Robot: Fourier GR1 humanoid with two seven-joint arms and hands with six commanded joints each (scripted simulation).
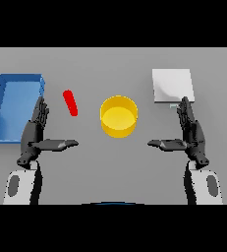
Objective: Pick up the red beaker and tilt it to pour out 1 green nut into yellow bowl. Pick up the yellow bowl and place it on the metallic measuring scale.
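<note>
Hands, left (35,132) and right (192,133), spread flat flanking round yellow bowl (119,116); slim red beaker (70,103) upright nearby.

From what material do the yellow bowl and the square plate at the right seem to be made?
The round yellow bowl looks like plastic: one even, saturated colour with a matte finish, though the material is uncertain. The pale square measuring scale looks like brushed metal: light grey-white with a soft shaded gradient across its top.
</note>
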